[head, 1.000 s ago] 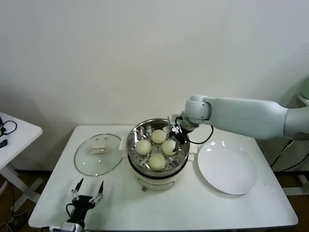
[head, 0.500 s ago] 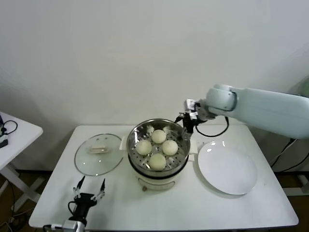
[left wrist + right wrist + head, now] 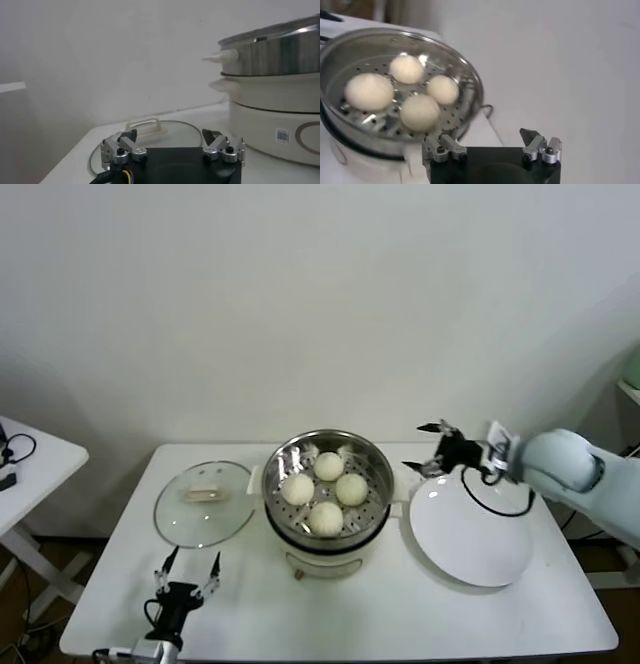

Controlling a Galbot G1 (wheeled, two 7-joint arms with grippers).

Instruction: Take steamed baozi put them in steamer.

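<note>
All four steamed baozi (image 3: 324,490) sit as a diamond in the steamer (image 3: 371,454) at the table (image 3: 400,614) centre. My right gripper (image 3: 430,452) hovers empty, fingers spread, between steamer and white plate (image 3: 470,534). My left gripper (image 3: 185,582) waits, fingers apart, near the glass lid (image 3: 203,502) lying flat beside the steamer

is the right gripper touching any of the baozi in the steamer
Apart. The head view shows the right gripper open in the air over the white plate, clear of the steamer holding all four baozi.
</note>
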